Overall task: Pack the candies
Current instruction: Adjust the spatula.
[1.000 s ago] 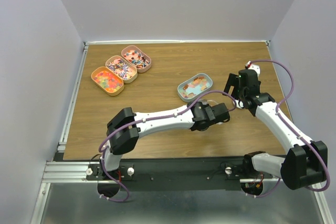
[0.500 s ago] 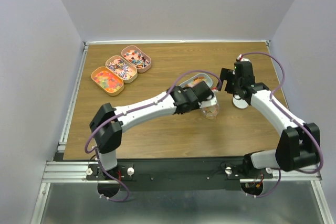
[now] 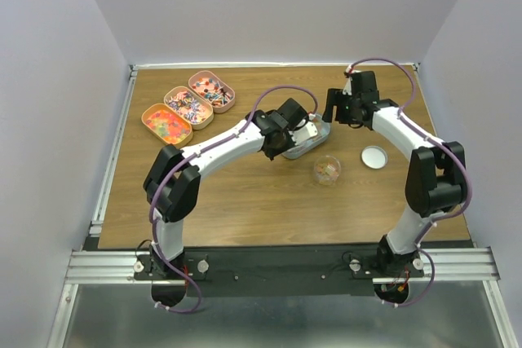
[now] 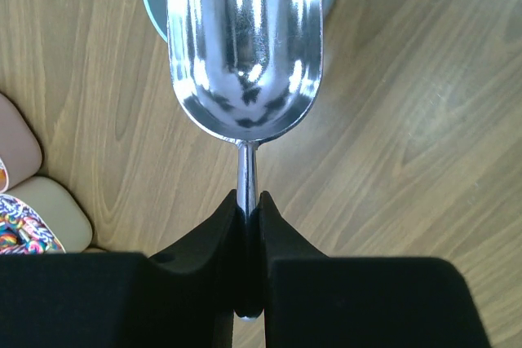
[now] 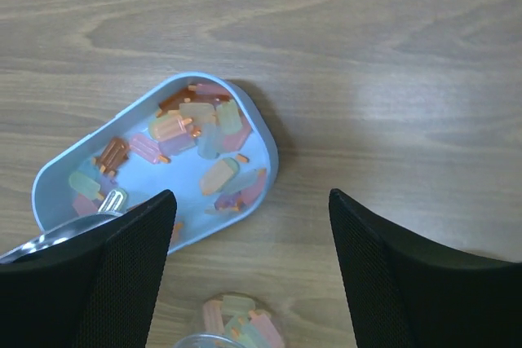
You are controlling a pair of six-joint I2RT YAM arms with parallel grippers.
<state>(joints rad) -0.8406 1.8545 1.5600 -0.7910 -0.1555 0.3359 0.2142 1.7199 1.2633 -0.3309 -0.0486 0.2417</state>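
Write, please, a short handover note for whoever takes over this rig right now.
Left gripper: shut on the scoop by its handle; scoop empty, tip at the blue tin.
Right gripper: open, empty, above that tin.
Candies: most in the blue tin and three tins far left; a few in the jar, its lid off beside it.
Done: some candies in the jar.
Left: probably more scoops into the jar, then the lid.
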